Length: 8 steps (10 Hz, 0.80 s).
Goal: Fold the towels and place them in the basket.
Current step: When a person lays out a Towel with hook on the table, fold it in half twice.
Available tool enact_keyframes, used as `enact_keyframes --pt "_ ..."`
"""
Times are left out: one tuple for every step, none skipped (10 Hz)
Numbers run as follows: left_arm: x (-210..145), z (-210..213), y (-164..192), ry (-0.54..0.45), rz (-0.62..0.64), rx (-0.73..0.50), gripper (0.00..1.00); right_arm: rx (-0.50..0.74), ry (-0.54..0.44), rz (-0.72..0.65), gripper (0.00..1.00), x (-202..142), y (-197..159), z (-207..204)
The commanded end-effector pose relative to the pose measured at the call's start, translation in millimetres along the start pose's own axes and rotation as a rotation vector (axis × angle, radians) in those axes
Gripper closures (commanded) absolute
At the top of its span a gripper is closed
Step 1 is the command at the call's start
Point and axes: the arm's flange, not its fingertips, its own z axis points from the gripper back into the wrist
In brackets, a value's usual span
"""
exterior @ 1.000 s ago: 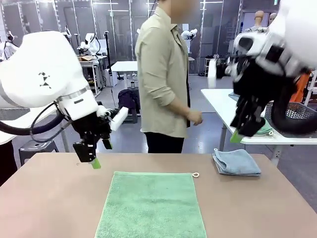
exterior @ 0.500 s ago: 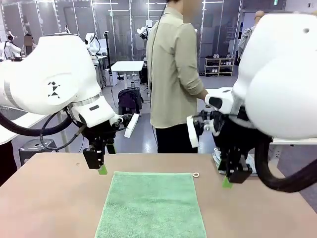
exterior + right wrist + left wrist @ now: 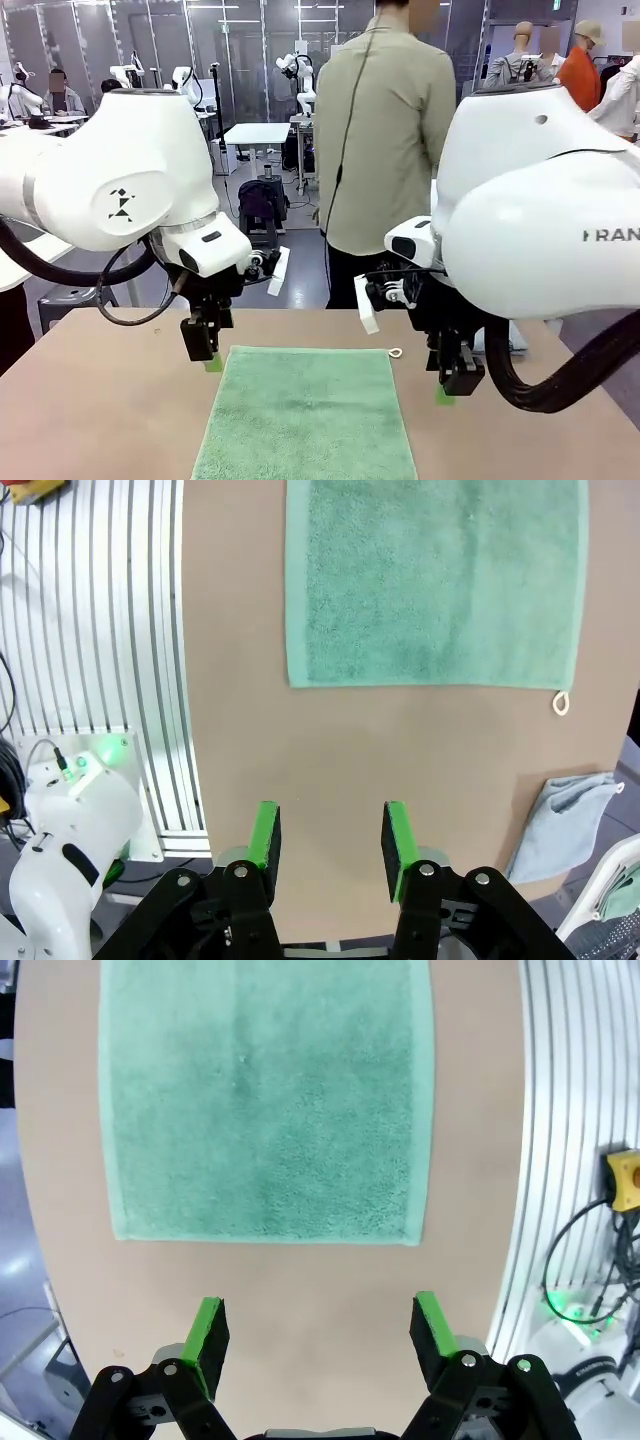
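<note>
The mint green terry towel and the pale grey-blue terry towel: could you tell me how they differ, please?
The mint green terry towel lies spread flat; the pale grey-blue terry towel sits loosely folded, looking smaller. The green one is in the middle of the brown table, the grey-blue one near its edge. The green one has a small white loop at a corner; the grey-blue shows one too. Both lie on it untouched.

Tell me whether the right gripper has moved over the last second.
Yes. The right gripper has dropped and swung leftward, from high up to beside the loop corner of the mint green towel.
</note>
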Motion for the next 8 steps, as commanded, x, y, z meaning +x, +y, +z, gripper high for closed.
enact_keyframes --pt "0.7 -3.5 -3.0 0.053 0.029 -0.001 0.07 -0.008 0.009 -0.028 0.47 6.4 -6.8 1.1" --pt "0.4 -4.5 -2.2 0.066 0.023 0.000 0.07 0.000 0.000 0.000 0.47 0.0 0.0 0.0" --pt "0.2 -1.9 -0.9 0.009 0.003 -0.004 0.07 0.000 0.000 0.000 0.47 0.0 0.0 0.0" --pt "0.2 -1.9 -0.9 0.009 0.003 -0.004 0.07 0.000 0.000 0.000 0.47 0.0 0.0 0.0" --pt "0.2 -1.9 -0.9 0.009 0.003 -0.004 0.07 0.000 0.000 0.000 0.47 0.0 0.0 0.0" --pt "0.2 -1.9 -0.9 0.009 0.003 -0.004 0.07 0.000 0.000 0.000 0.47 0.0 0.0 0.0" --pt "0.2 -1.9 -0.9 0.009 0.003 -0.004 0.07 0.000 0.000 0.000 0.47 0.0 0.0 0.0" --pt "-0.3 -2.9 -0.9 0.018 0.005 -0.005 0.07 0.001 0.000 -0.002 0.47 1.1 -1.7 0.2"
